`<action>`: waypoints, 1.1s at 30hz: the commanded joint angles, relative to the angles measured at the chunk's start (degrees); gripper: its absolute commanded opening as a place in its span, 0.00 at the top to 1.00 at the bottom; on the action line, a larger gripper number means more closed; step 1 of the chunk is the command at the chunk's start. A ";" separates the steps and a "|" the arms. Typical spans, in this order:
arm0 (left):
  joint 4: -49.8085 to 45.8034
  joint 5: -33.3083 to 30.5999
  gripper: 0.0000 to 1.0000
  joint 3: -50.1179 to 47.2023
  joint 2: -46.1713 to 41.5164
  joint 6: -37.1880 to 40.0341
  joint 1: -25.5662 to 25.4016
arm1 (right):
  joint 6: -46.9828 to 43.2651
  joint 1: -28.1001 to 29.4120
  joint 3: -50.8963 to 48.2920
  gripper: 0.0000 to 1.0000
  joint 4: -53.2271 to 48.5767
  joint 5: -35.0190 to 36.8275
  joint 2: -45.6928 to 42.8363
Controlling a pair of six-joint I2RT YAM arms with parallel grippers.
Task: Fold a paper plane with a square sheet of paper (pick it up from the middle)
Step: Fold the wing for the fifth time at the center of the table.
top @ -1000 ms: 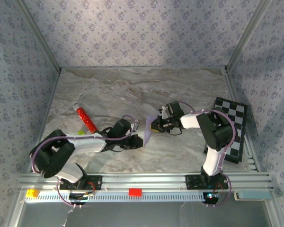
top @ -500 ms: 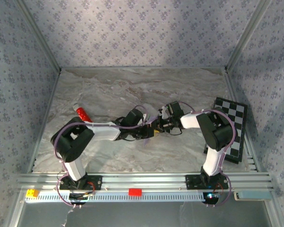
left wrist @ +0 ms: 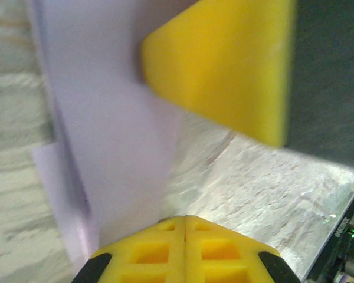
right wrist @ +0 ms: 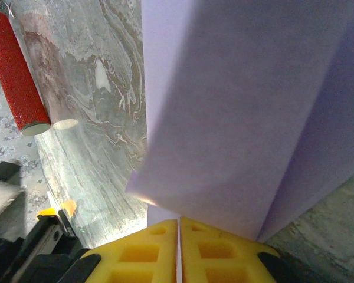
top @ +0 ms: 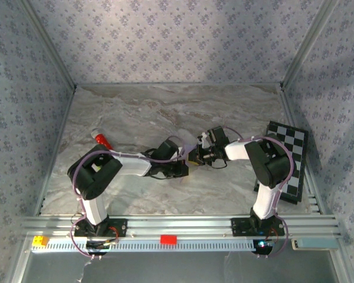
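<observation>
Right now the L gripper [top: 184, 165] and the R gripper [top: 196, 157] are meeting tip to tip near the mid of the marble tabletop [top: 165, 112], w/ the pale lilac sheet of paper [right wrist: 242, 106] standing up btwn them. On the R wrist cam the R gripper's yellow fingers [right wrist: 218, 250] are pressing together w/ no gap showing, and the sheet is rising straight out of the seam, so it is pinching the sheet's lower edge. The sheet is showing more than one layer here: a front flap is ending in a slanted edge just above the fingertips, and a second layer is lying behind it to the right. On the L wrist cam the L gripper's fingers [left wrist: 147, 250] are also closing flush. The sheet is coming down to their tips from above and left, so it is looking clamped on the sheet too, tho the exact contact is blurry. Up and right of the L fingertips, a yellow pad [left wrist: 224, 65] of the other gripper is pressing against the sheet. A glittery red cylinder [right wrist: 15, 65] is lying on the marble well off to the upper left of the R fingertips, apart from the sheet. The black-and-white checkered board [top: 289, 159] is sitting by the R arm's far side, well away from both grippers.
</observation>
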 commanded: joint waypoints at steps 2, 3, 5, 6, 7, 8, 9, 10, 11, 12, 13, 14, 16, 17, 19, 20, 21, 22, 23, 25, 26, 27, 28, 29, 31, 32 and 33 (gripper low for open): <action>-0.83 -0.20 0.94 -3.92 -1.21 -0.01 0.06 | -1.10 -0.65 -1.81 0.88 -6.56 7.71 2.54; -0.59 -0.32 0.94 -4.66 -1.56 -0.33 0.07 | -1.19 -0.69 -1.90 0.88 -6.57 7.77 2.52; -0.20 -0.39 0.94 -5.90 -2.11 -0.63 -0.04 | -1.06 -0.65 -1.89 0.88 -6.51 7.83 2.61; -0.21 -0.43 0.94 -6.50 -2.39 -0.73 0.02 | -1.12 -0.67 -1.90 0.88 -6.49 7.92 2.70; -0.21 -0.42 0.94 -6.88 -2.73 -0.91 -0.09 | -1.14 -0.70 -1.88 0.88 -6.41 7.83 2.78; -0.30 -0.35 0.94 -7.24 -3.05 -1.00 -0.15 | -1.14 -0.72 -1.89 0.88 -6.41 7.84 2.79; -0.42 -0.34 0.94 -7.64 -3.56 -1.09 -0.33 | -1.14 -0.71 -1.95 0.88 -6.41 7.85 2.88; -0.51 -0.54 0.93 -8.10 -4.01 -1.25 -0.50 | -1.14 -0.74 -1.93 0.89 -6.45 7.86 2.88; -0.65 -0.73 0.93 -8.44 -4.37 -1.29 -0.67 | -1.15 -0.74 -1.96 0.88 -6.39 7.86 2.88; -0.81 -0.87 0.92 -8.80 -4.67 -1.35 -0.82 | -1.14 -0.74 -1.98 0.89 -6.36 7.90 2.95; -1.10 -0.96 0.92 -9.01 -4.86 -1.35 -0.95 | -1.14 -0.76 -1.99 0.89 -6.26 7.85 2.96; -1.22 -0.96 0.92 -9.19 -5.03 -1.35 -1.02 | -1.14 -0.78 -1.93 0.89 -6.20 7.82 3.05; -1.26 -1.22 0.92 -9.67 -5.31 -1.35 -1.28 | -1.06 -0.74 -1.90 0.89 -6.15 7.73 3.12; -1.10 -1.25 0.92 -9.80 -5.27 -1.36 -1.33 | -1.04 -0.69 -1.90 0.89 -6.08 7.68 3.14; -1.03 -1.44 0.92 -9.82 -5.22 -1.44 -1.32 | -0.97 -0.66 -1.73 0.89 -5.98 7.63 3.23; -0.84 -1.49 0.92 -9.73 -5.23 -1.57 -1.30 | -0.93 -0.66 -1.66 0.89 -6.09 7.59 3.23; -0.34 -1.44 0.91 -9.73 -5.29 -1.69 -1.29 | -0.97 -0.68 -1.61 0.89 -6.08 7.60 3.23; 0.31 -1.20 0.90 -9.64 -5.38 -1.79 -1.37 | -0.94 -0.62 -1.57 0.89 -6.06 7.59 3.14; 0.71 -1.07 0.90 -9.42 -5.53 -1.84 -1.24 | -0.88 -0.56 -1.61 0.89 -6.10 7.59 3.14; 0.69 -0.93 0.89 -8.41 -6.05 -1.72 -1.33 | -0.95 -0.41 -1.34 0.89 -6.21 7.60 3.20; 0.32 -0.96 0.89 -7.79 -6.39 -1.47 -1.31 | -0.96 -0.34 -1.26 0.89 -6.39 7.71 3.23; 0.14 -0.96 0.87 -7.28 -6.77 -1.29 -1.24 | -1.01 -0.30 -1.22 0.89 -6.48 7.67 3.23; 0.15 -0.94 0.85 -6.80 -7.40 -1.31 -1.27 | -1.08 -0.26 -1.20 0.89 -6.67 7.61 3.21; 0.32 -1.03 0.83 -6.42 -8.12 -1.35 -1.24 | -1.06 -0.23 -1.20 0.89 -6.77 7.89 3.23; 0.52 -1.87 0.81 -5.47 -9.51 -1.35 -1.17 | -1.05 -0.22 -1.03 0.89 -6.98 8.02 3.25; 0.46 -2.43 0.80 -4.91 -10.05 -1.21 -1.05 | -1.05 -0.22 -1.03 0.89 -7.10 8.04 3.23; 0.50 -2.75 0.79 -4.41 -10.39 -1.10 -0.88 | -1.05 -0.23 -0.94 0.89 -7.03 8.03 3.18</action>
